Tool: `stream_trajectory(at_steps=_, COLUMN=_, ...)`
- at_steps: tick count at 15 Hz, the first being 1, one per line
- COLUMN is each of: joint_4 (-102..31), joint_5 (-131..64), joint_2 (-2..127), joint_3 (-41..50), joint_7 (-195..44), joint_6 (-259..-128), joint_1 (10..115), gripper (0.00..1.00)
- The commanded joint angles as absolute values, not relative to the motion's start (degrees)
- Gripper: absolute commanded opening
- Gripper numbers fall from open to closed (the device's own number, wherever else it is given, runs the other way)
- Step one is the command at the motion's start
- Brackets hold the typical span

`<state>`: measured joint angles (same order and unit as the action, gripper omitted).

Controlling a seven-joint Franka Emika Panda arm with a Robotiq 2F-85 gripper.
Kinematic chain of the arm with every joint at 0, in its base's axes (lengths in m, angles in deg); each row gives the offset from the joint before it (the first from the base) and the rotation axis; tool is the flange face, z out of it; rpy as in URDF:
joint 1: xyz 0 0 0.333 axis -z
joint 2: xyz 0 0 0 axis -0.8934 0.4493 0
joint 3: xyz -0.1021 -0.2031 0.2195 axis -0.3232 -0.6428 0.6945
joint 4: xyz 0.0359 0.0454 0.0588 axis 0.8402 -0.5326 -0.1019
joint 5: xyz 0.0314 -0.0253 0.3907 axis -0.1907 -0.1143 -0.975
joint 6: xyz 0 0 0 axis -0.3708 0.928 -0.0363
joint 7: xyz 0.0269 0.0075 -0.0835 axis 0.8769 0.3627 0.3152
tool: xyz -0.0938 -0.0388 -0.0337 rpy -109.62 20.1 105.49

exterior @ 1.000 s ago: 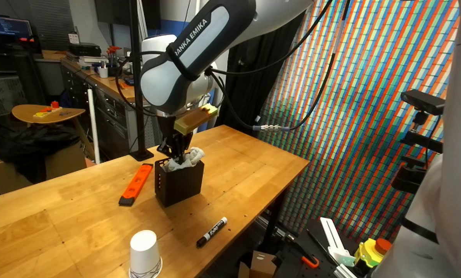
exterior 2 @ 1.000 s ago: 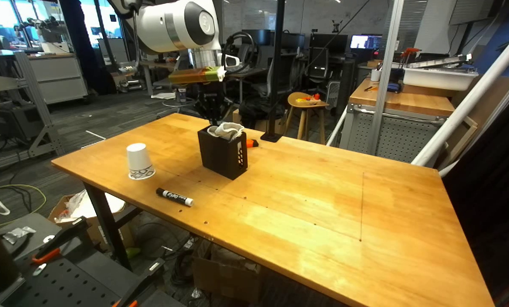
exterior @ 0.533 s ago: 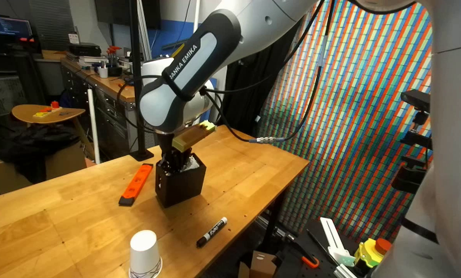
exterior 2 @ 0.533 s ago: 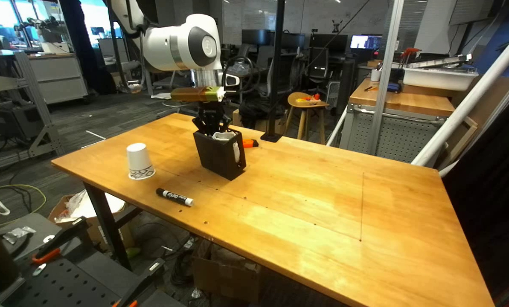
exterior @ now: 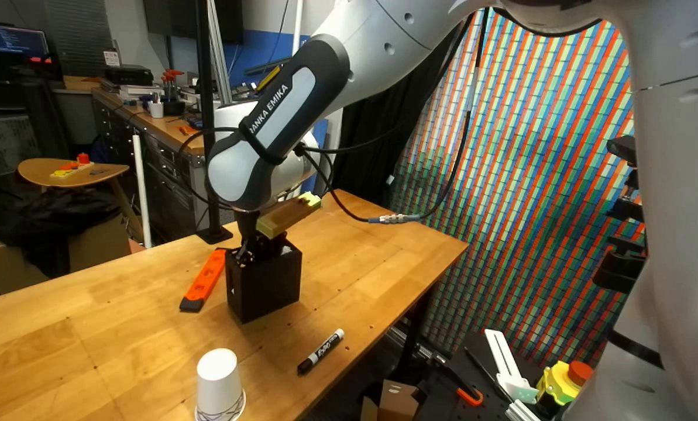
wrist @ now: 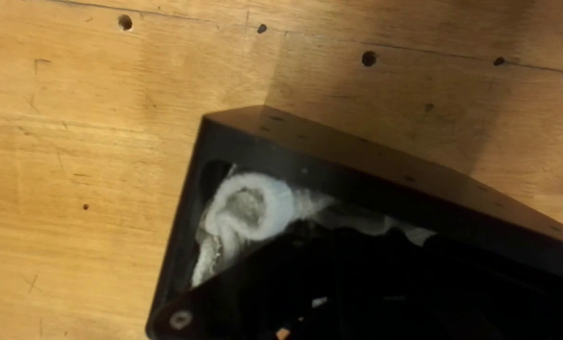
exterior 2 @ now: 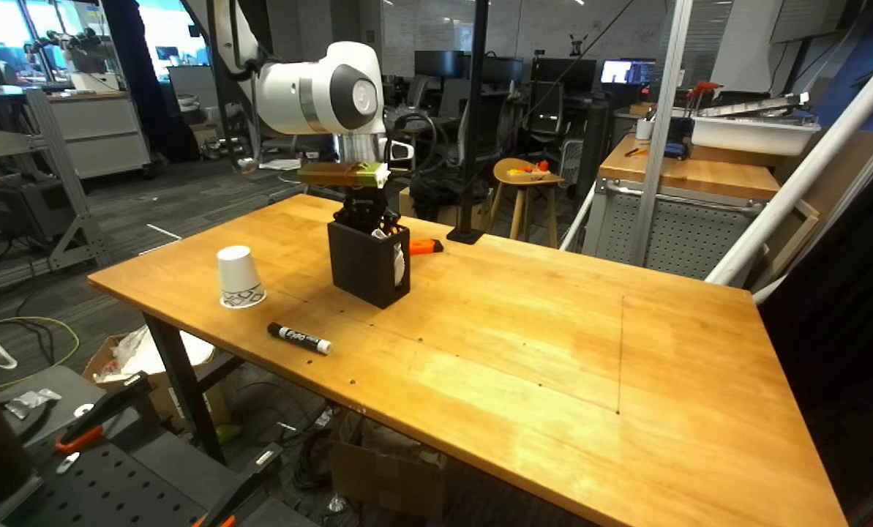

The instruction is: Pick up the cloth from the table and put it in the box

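Note:
The black box (exterior: 267, 286) stands upright on the wooden table; it also shows in an exterior view (exterior 2: 363, 265) and in the wrist view (wrist: 366, 165). The white-grey cloth lies inside it, bunched into a corner in the wrist view (wrist: 281, 203). Some cloth shows through the box's side opening (exterior 2: 399, 265), and a bit near the rim (exterior: 286, 249). My gripper (exterior: 260, 250) points down with its fingers inside the box, against or beside the cloth. The fingertips are hidden by the box walls and dark in the wrist view, so their opening cannot be made out.
An orange level (exterior: 207, 280) lies close beside the box. A white paper cup (exterior: 217, 377) stands upside down and a black marker (exterior: 320, 352) lies nearer the table's edge. A black post (exterior: 209, 175) rises at the table's edge behind the level.
My gripper has come down into the box and the cloth has sunk below the rim with it. The box has shifted and turned slightly, closer to the orange level.

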<state>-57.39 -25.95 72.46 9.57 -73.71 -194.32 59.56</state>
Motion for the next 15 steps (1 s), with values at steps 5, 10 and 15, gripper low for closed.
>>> stream_trajectory(at_steps=5, joint_4=-59.1, joint_5=-25.4, joint_2=65.5, joint_3=8.7, joint_7=-73.1, joint_6=-193.9, joint_1=59.3, gripper=0.0)
stream_trajectory(at_steps=10, joint_4=-61.0, joint_5=-22.9, joint_2=60.3, joint_3=7.6, joint_7=-73.7, joint_6=-193.6, joint_1=59.4, gripper=0.0)
stream_trajectory(at_steps=15, joint_4=-63.8, joint_5=-21.8, joint_2=59.0, joint_3=7.1, joint_7=-73.5, joint_6=-194.2, joint_1=60.0, gripper=0.0)
